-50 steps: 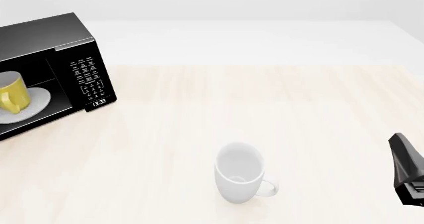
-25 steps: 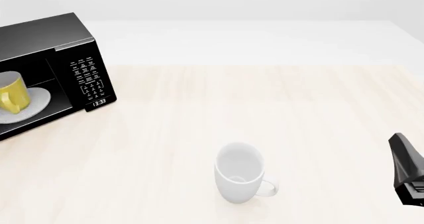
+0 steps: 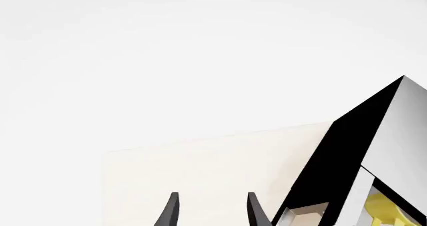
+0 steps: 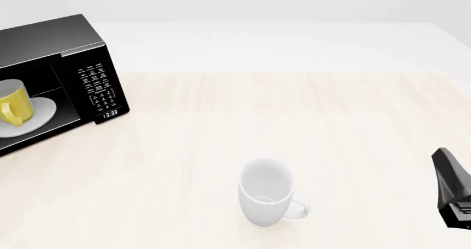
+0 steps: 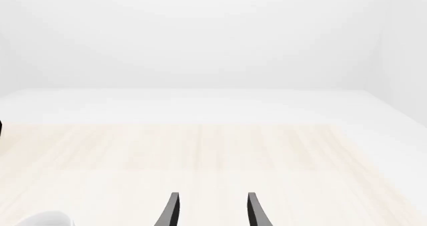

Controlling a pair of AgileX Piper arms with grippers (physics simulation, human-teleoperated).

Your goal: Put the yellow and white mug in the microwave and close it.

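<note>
The yellow and white mug stands on the round white turntable plate inside the black microwave at the table's far left. The cavity is open toward me; the door is cut off by the picture's left edge. In the left wrist view the microwave rises beside my left gripper, whose fingers are apart and empty, and a bit of the yellow mug shows. My right gripper is open and empty over the table; its arm sits at the front view's right edge.
A larger all-white mug stands upright near the table's front middle, handle to the right; its rim shows in the right wrist view. The pale wooden tabletop ends at a far edge against a white background.
</note>
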